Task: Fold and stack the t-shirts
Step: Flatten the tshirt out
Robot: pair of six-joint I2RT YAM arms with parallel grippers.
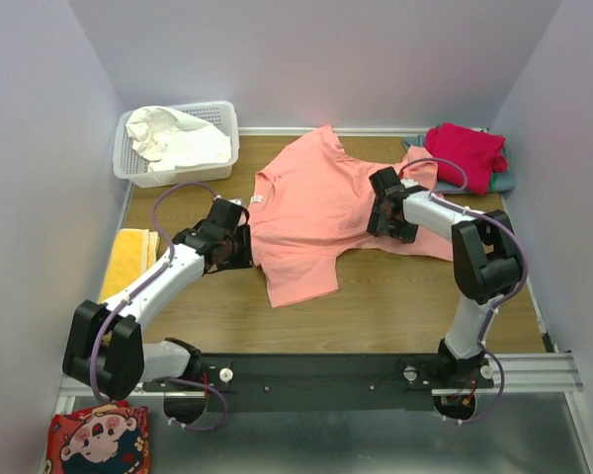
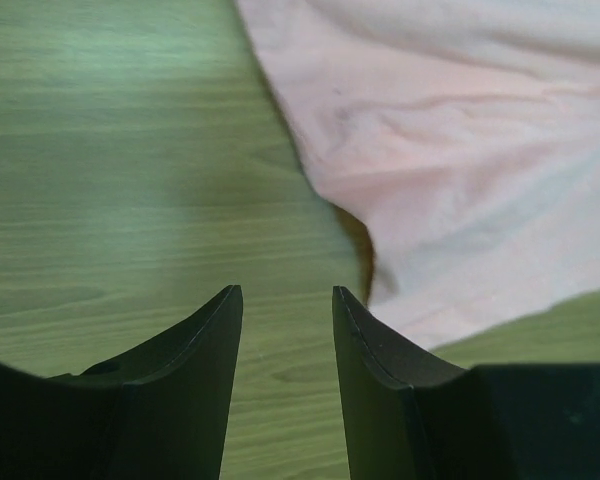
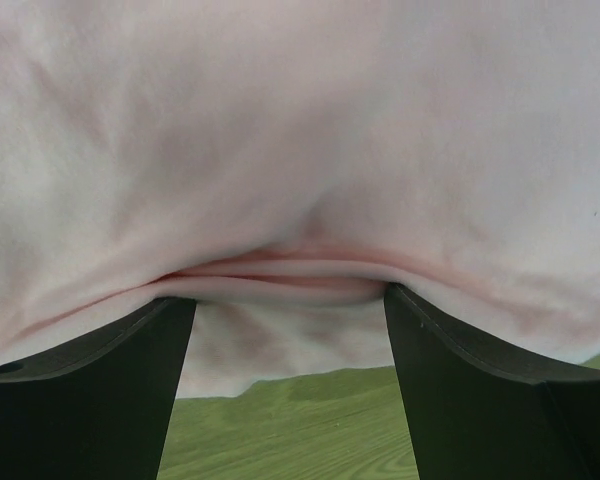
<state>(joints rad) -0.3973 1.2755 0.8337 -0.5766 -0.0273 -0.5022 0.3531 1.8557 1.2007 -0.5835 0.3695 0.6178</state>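
Pink t-shirt (image 1: 316,207) spread out just right of the basket (image 1: 138,176); looks soft, light, floppy; best grabbed by a hem edge; left claw (image 2: 286,292) spread and empty, nearer than the basket; right claw (image 3: 288,296) spread wide, a pink fold between its tips.

A robotics lab's test cell: plain pale panels (image 1: 40,148) box in a wooden table (image 1: 395,316), and the left arm (image 1: 153,286) and right arm (image 1: 479,257) (purple cables (image 1: 154,212) looping off them) stand bolted to a black plate (image 1: 316,380) on an aluminium rail (image 1: 544,370).
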